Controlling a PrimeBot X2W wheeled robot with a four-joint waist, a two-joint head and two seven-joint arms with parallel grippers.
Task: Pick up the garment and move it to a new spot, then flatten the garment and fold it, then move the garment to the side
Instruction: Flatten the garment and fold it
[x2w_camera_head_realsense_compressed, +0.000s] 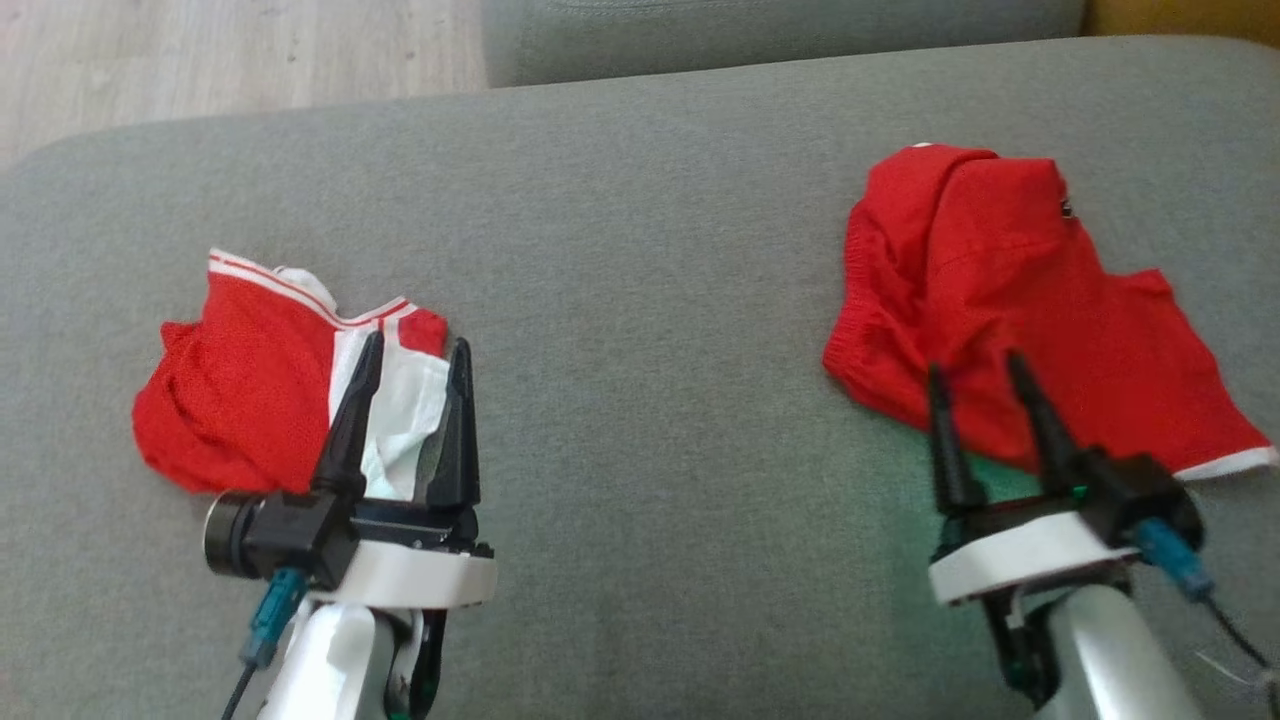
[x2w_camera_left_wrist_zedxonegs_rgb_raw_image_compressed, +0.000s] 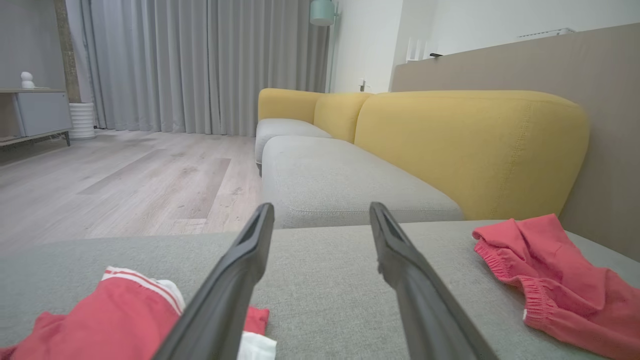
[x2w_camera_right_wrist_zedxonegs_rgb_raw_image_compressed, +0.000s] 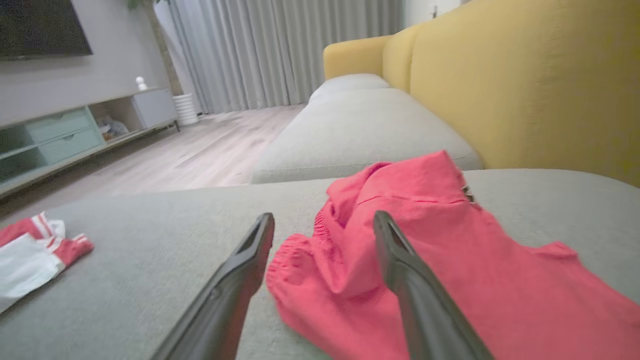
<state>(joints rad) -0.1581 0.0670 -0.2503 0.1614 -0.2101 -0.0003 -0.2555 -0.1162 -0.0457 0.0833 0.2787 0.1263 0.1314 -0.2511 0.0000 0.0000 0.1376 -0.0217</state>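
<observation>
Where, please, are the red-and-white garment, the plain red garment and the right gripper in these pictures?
red-and-white garment (x2w_camera_head_realsense_compressed: 240, 390), head view, on its red panel.
plain red garment (x2w_camera_head_realsense_compressed: 1010, 290), head view, on the middle of its crumpled body.
right gripper (x2w_camera_head_realsense_compressed: 975, 363), head view, midway between its open fingertips.

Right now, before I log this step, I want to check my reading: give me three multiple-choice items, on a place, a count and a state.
1. Where does the red-and-white garment lie?
A. on the grey cushion, robot's left
B. on the floor
C. on the backrest

2. How many garments lie on the cushion?
A. one
B. two
C. four

3. How does the right gripper stand?
A. shut on cloth
B. open
C. shut, empty

1 A: it lies by the left gripper.
2 B: that one and the plain red garment.
3 B: its jaws stand apart.
</observation>
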